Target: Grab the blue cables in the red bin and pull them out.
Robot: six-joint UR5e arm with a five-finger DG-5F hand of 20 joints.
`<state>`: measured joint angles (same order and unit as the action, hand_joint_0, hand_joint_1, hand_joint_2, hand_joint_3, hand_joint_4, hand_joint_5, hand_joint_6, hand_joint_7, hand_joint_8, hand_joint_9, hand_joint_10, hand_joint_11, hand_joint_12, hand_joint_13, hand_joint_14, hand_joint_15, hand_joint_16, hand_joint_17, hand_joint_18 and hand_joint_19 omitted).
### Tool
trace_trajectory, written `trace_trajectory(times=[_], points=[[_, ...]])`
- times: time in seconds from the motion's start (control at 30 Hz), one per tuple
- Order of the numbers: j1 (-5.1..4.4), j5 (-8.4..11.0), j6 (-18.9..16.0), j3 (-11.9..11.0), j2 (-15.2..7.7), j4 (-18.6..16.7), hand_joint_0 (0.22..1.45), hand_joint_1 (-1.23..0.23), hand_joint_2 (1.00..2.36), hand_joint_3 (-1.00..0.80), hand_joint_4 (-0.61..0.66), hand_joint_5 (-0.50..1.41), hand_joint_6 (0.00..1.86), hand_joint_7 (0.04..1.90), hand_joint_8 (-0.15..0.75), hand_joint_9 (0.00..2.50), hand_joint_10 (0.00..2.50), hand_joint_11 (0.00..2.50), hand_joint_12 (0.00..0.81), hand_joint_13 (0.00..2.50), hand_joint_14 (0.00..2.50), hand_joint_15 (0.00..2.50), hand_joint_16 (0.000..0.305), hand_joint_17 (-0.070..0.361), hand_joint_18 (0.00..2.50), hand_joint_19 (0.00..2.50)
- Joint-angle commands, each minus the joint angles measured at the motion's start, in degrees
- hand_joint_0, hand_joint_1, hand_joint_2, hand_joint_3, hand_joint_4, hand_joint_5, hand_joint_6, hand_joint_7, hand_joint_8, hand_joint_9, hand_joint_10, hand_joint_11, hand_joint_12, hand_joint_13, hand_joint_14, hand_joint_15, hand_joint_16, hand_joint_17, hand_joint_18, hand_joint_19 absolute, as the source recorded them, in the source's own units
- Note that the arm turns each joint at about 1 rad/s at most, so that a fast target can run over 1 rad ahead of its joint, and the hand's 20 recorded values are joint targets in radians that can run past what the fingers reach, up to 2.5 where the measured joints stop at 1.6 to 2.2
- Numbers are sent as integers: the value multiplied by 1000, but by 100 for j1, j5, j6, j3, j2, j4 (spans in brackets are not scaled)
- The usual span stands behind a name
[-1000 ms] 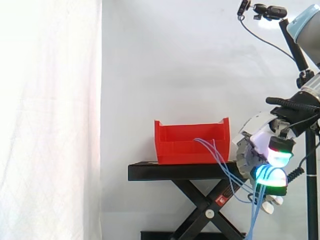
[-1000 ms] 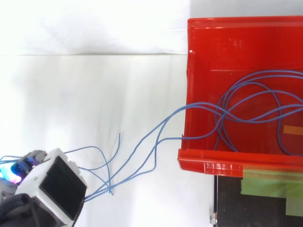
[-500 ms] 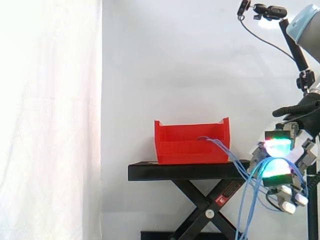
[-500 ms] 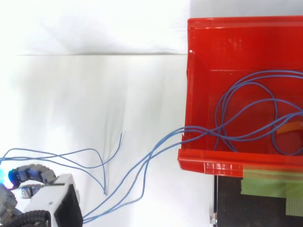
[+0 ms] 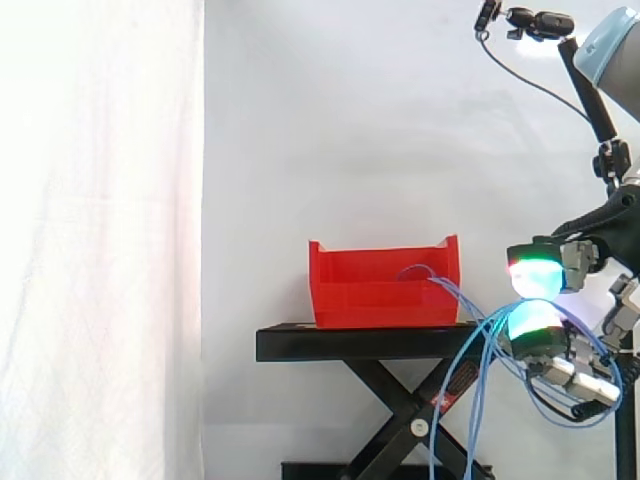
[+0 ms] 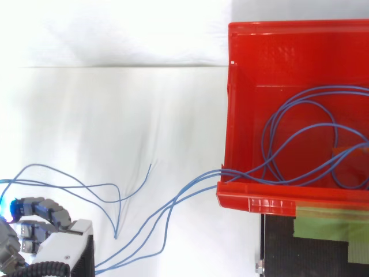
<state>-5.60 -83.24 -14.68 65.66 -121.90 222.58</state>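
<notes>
The red bin (image 5: 385,285) stands on the black stand (image 5: 365,343). Thin blue cables (image 6: 300,133) lie looped on the bin's floor. They leave over the bin's low wall (image 6: 253,199) near its corner. From there the blue cables (image 5: 470,335) sag and run right to my hand (image 5: 545,335), which hangs off the stand's right end, level with its top. My fingers are curled with the cables pinched between the green-glowing pads (image 5: 535,277). From above, my hand (image 6: 57,257) is at the lower left, and loose cable ends (image 6: 118,199) fan out beside it.
The stand is a black scissor lift with crossed legs (image 5: 410,420). Green tape (image 6: 328,225) covers part of its top beside the bin. An orange strip (image 6: 351,152) lies in the bin under the cables. A camera on a mount (image 5: 525,20) hangs at the upper right.
My hand has moved farther from the bin, dragging the cables along. More cable hangs outside, and the loops inside have slid toward the wall they cross.
</notes>
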Motion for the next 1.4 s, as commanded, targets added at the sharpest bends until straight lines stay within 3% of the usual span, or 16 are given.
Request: trace_trajectory(times=[0.0,0.4,0.53,0.77,0.83,1.07,1.23,1.37], points=[[6,1,75,0,0,13,860,-855,1000,-1000,-102,902,676,788,210,1053,28,764,306,1088,28,797,46,103,837,676],[24,1,207,9,0,13,864,-854,1000,-1000,-107,907,658,783,217,1048,28,755,256,1355,27,1455,47,106,883,760],[32,1,207,0,0,13,866,-852,1000,-1000,-108,906,654,786,210,1092,30,858,256,1379,25,1554,47,106,891,769],[32,1,242,0,0,5,866,-851,1000,-1000,-114,905,652,790,177,1203,32,1107,255,1380,24,1557,47,106,893,769],[32,1,260,0,0,5,866,-851,1000,-1000,-113,905,651,793,165,1248,34,1293,262,1365,25,1534,47,106,893,767],[41,1,295,0,0,5,867,-849,1000,-1000,-114,903,653,791,142,1310,32,1426,269,1354,26,1518,47,106,892,769],[32,1,312,9,0,5,867,-848,1000,-1000,-113,897,658,797,105,1442,21,1750,270,1355,27,1524,47,105,892,770],[41,1,365,9,0,-4,867,-848,1000,-1000,-112,893,665,796,101,1474,19,1791,270,1360,26,1515,47,105,893,778]])
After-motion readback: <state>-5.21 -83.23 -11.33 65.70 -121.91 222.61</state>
